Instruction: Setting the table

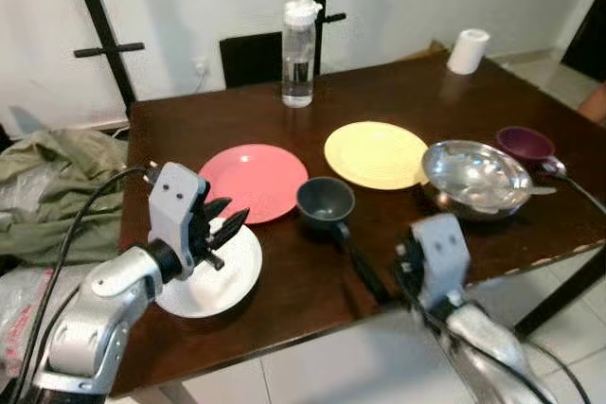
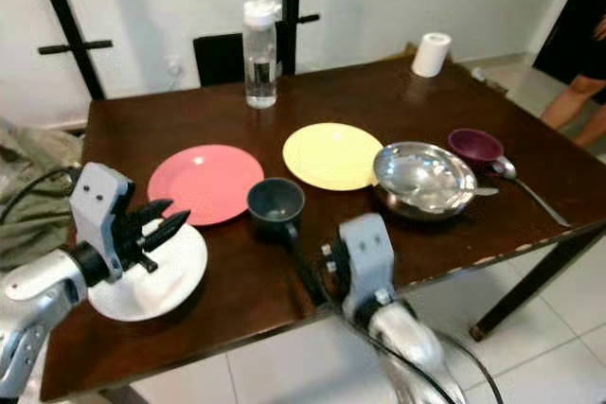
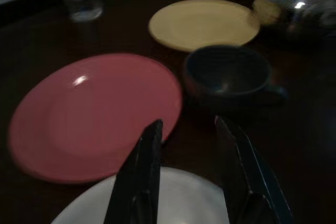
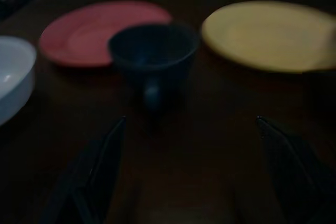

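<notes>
Right hand (image 4: 189,145), fingers spread wide, hovers low at the near edge of the dark worktop (image 1: 398,92), pointing at a dark blue cup (image 1: 325,202) just ahead of it. Left hand (image 1: 225,224), fingers slightly parted, hangs over a white bowl (image 1: 222,281). Beyond it lies a pink plate (image 1: 254,180); a yellow plate (image 1: 376,154) lies beyond the cup.

The left hand (image 1: 220,224) hides part of the white bowl (image 1: 227,281).
</notes>
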Available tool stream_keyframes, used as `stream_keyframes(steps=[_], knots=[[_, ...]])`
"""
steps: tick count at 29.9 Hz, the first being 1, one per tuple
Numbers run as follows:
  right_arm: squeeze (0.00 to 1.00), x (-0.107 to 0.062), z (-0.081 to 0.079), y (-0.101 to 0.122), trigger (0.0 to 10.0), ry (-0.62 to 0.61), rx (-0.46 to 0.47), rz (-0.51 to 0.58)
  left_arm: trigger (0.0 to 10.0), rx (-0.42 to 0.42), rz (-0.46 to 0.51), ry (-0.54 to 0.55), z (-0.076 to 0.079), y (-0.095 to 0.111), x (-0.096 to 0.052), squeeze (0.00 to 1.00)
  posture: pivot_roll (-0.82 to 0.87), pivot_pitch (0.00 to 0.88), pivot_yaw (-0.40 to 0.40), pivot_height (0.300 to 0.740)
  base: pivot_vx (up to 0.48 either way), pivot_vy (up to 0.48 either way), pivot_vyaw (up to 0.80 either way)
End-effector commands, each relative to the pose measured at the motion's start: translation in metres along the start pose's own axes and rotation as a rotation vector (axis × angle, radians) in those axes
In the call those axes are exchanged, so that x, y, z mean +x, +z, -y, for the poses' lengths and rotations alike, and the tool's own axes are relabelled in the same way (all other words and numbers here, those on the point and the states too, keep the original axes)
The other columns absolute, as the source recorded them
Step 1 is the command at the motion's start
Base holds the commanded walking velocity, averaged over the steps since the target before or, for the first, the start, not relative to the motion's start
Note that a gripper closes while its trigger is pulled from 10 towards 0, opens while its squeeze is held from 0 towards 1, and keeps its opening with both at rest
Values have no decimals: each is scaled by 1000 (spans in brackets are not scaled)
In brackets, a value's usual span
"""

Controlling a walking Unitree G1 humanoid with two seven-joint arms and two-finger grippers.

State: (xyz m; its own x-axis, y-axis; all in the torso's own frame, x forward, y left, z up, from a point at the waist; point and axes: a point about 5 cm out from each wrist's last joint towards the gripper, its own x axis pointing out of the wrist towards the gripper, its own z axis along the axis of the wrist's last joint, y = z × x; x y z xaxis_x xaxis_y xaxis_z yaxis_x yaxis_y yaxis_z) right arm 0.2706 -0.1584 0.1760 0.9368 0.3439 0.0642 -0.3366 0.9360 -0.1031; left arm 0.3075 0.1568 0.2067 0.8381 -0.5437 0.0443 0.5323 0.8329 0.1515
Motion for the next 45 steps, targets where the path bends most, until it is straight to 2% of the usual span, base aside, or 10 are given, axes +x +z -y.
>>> stream_keyframes(steps=[1,4,8,17,21,27,29,32,40,45], knots=[[0,-5,2,8,10000,-42,-13,58,10000,-5,-22,11,1,-8,-1,0,-3,114,101,740,0,0,0],[0,-15,20,22,10000,-323,-17,207,10000,-45,-18,36,16,-17,5,0,-15,105,102,740,0,0,0],[0,-16,28,28,10000,-441,-37,254,10000,-65,-6,82,28,-22,6,0,-8,98,104,740,0,0,0],[0,-4,35,34,10000,-407,-81,246,10000,-16,0,167,32,-31,4,0,-6,76,84,740,0,0,0],[0,8,45,38,10000,-349,-74,261,10000,16,32,212,41,-30,4,0,3,56,55,740,0,0,0],[0,14,44,41,10000,-318,-77,268,10000,29,40,274,42,-31,2,0,4,53,46,740,0,0,0],[0,17,44,44,10000,-288,-83,271,10000,38,43,286,50,-33,4,0,22,59,42,740,0,0,0],[0,19,44,46,10000,-276,-86,276,10000,52,56,278,52,-31,6,0,29,59,53,740,0,0,0],[0,20,45,47,10000,-281,-76,289,10000,71,79,295,44,-25,13,0,31,45,57,740,0,0,0],[0,14,46,53,10000,-299,-55,312,10000,75,109,304,27,-12,14,0,31,45,68,740,0,0,0]])
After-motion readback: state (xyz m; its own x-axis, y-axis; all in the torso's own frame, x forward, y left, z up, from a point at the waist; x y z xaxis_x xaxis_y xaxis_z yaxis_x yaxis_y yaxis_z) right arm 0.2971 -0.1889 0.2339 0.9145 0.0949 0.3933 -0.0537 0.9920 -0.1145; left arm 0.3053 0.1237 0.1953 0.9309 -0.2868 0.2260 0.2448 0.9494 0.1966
